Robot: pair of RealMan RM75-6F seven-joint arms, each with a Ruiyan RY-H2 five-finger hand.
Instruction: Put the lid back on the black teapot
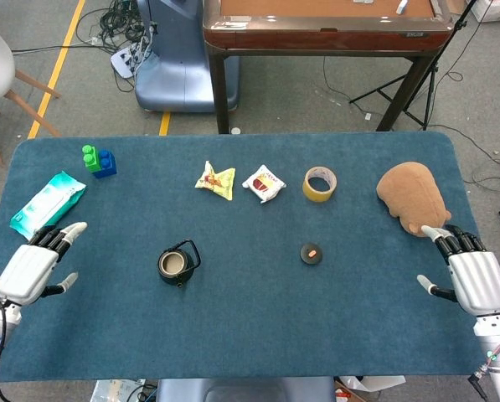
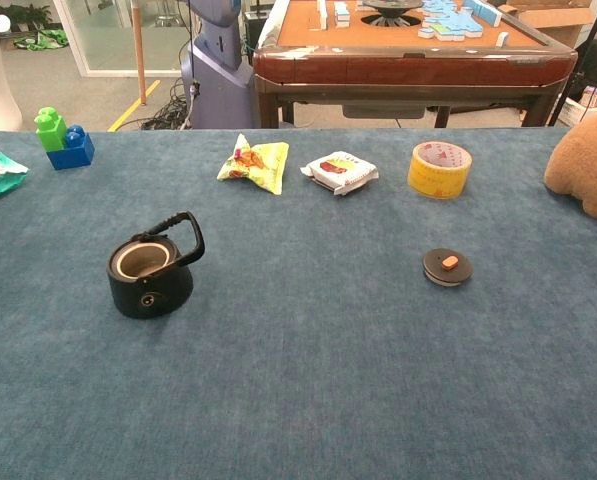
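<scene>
On the desk (image 1: 233, 318), left to right:
Left robot hand (image 1: 33, 270): hovering over the left edge, fingers spread apart, holding nothing.
Black teapot (image 2: 150, 268): sitting upright left of centre, mouth uncovered, handle tilting back.
Lid (image 2: 446, 266): lying flat right of centre, orange knob facing up, well apart from the teapot.
Right robot hand (image 1: 471, 276): hovering at the right edge, fingers apart and empty, tips just beside the brown plush toy (image 1: 413, 196).

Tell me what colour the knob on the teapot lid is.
Orange, on the dark round lid; clearest in the chest view.
</scene>
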